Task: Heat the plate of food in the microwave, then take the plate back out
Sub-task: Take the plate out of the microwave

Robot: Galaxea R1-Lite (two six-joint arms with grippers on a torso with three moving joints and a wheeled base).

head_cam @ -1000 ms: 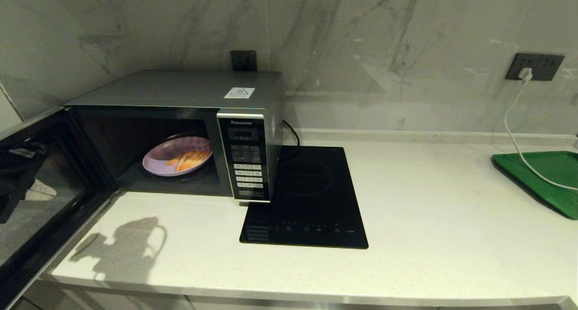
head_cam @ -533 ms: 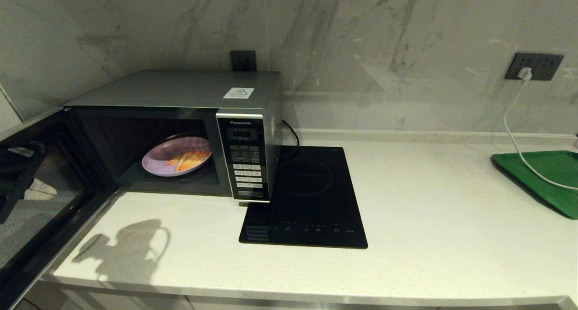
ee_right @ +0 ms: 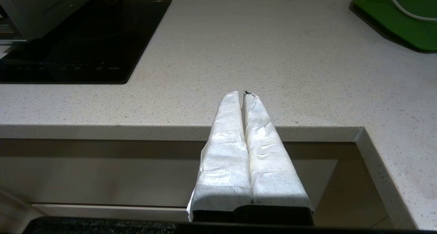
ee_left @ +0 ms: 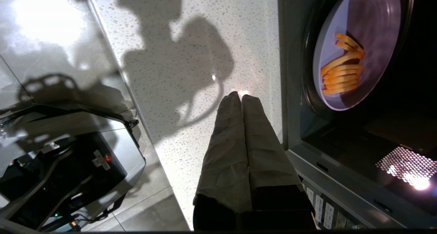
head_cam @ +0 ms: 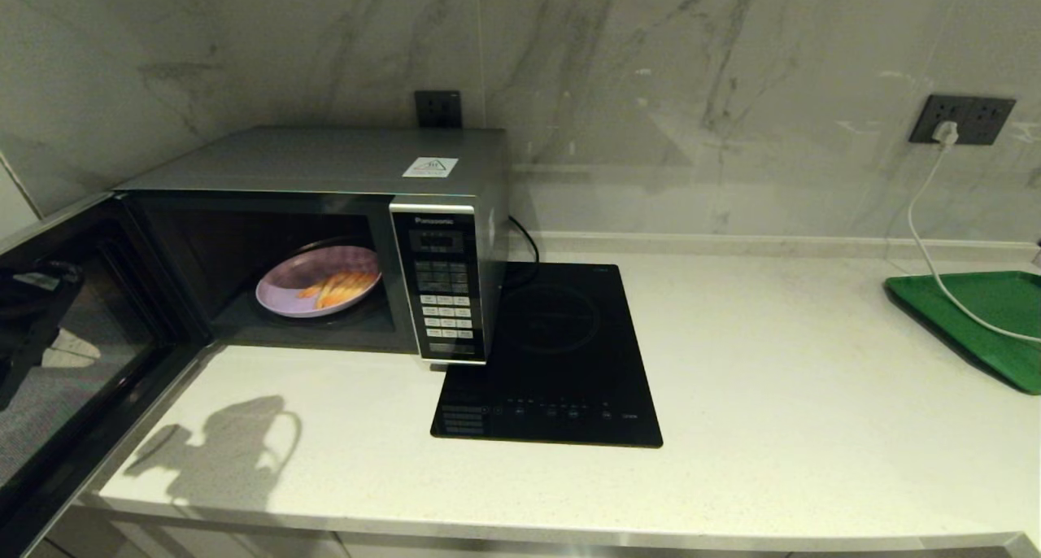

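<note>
With the plate of food [head_cam: 319, 283] sitting inside the open microwave [head_cam: 325, 241], the empty, clenched left gripper [ee_left: 241, 98] is hovering outside the door [head_cam: 73, 346] (right gripper [ee_right: 244, 94] clenched, parked), risking a glancing push that leaves it unlatched.

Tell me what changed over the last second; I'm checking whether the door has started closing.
Nothing clearly moved. The microwave door stands swung open, the plate of food sits inside on the turntable, and only the arm's shadow on the counter wavers slightly. The induction hob and green tray are unchanged.
</note>
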